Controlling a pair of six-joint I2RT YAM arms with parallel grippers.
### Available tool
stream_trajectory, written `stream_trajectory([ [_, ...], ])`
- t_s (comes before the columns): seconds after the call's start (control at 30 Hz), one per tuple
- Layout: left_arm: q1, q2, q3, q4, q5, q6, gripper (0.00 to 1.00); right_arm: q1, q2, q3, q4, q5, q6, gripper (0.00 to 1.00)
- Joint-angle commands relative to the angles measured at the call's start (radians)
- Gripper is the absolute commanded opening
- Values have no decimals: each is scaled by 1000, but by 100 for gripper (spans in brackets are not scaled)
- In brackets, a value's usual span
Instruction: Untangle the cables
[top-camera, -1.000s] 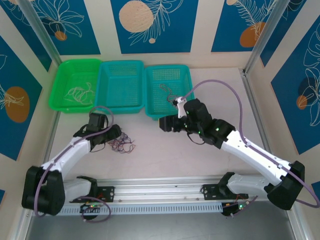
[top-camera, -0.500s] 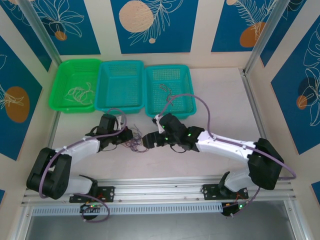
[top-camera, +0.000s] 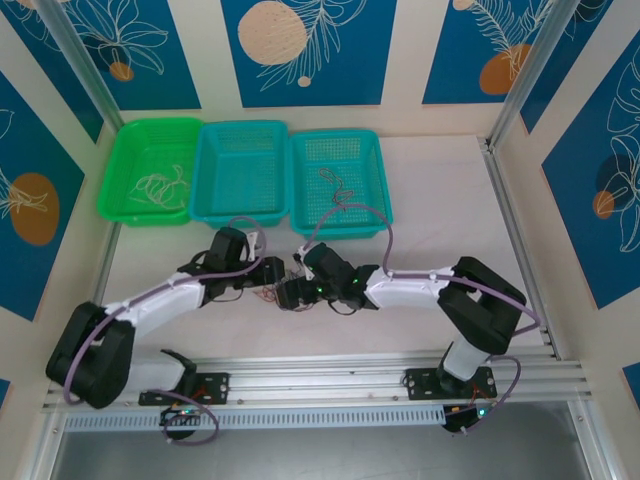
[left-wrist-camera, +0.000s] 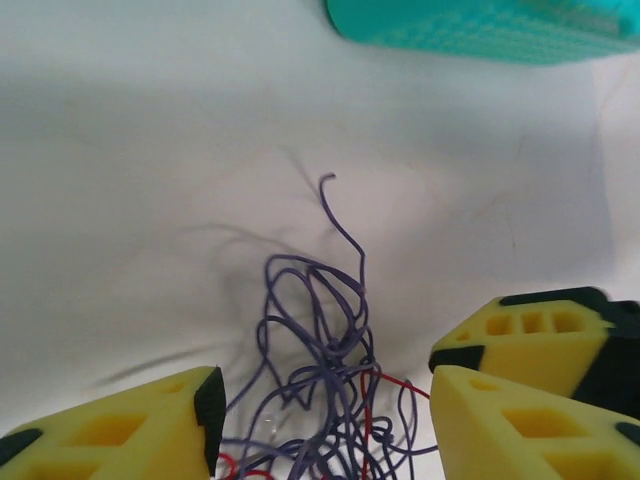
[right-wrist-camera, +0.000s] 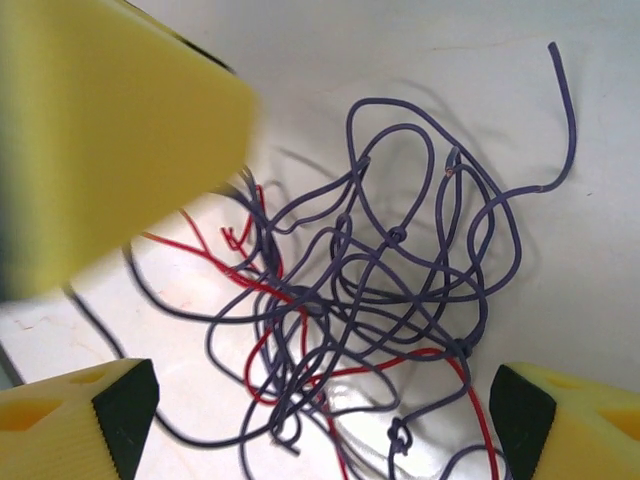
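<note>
a loose tangle of thread-thin dark purple and red cables (top-camera: 271, 291) lay on the white table (top-camera: 440, 180), near the front of three mesh plastic baskets but apart from them. the left gripper (top-camera: 269, 274) and the right gripper (top-camera: 290, 293) met over it from opposite sides, nearly touching. in the left wrist view the left gripper (left-wrist-camera: 325, 405) had its yellow fingers (left-wrist-camera: 130, 430) spread wide on either side of the tangle (left-wrist-camera: 320, 350), clamped on nothing, with one strand end curling up toward a teal basket wall (left-wrist-camera: 480, 25). in the right wrist view the right gripper (right-wrist-camera: 325, 400) also had its fingers apart, the knotted loops (right-wrist-camera: 390, 290) lying between and beyond them, and a blurred yellow finger of the left gripper (right-wrist-camera: 100, 130) hung close at the upper left. farther back, the bright green basket (top-camera: 125, 160) held pale cream wires (top-camera: 160, 187), the middle teal basket (top-camera: 240, 165) sat beside it, and the right teal basket (top-camera: 350, 150) held one thin dark wire (top-camera: 335, 183).
</note>
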Motion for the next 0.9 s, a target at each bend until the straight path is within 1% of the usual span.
stream_trajectory([
  [0.0, 4, -115, 23, -155, -187, -7, 59, 3, 49, 55, 50, 31, -20, 87],
  [0.1, 16, -238, -3, -261, -272, -63, 60, 4, 92, 83, 48, 46, -10, 87],
  [0.17, 25, -303, -22, -333, -295, -104, 60, 2, 114, 97, 48, 49, -2, 86],
  [0.23, 32, -348, -44, -381, -273, -160, 60, -1, 132, 110, 49, 40, 8, 80],
  [0.33, 39, -362, -88, -384, -155, -297, 60, -10, 150, 119, 49, 15, 22, 64],
  [0.43, 45, -320, -150, -296, -35, -495, 57, -17, 156, 120, 55, -9, 26, 51],
  [0.5, 48, -289, -199, -172, 24, -589, 57, -19, 158, 120, 54, -18, 26, 44],
  [0.57, 51, -267, -229, -69, 35, -649, 57, -21, 157, 121, 48, -23, 28, 36],
  [0.63, 56, -246, -248, 13, 33, -681, 57, -22, 154, 119, 43, -26, 31, 29],
  [0.67, 59, -237, -257, 51, 33, -697, 57, -21, 150, 117, 44, -32, 34, 28],
  [0.73, 60, -219, -274, 128, 34, -725, 57, -21, 147, 114, 44, -44, 36, 27],
  [0.87, 64, -194, -290, 221, 39, -766, 61, -16, 145, 108, 43, -52, 39, 27],
])
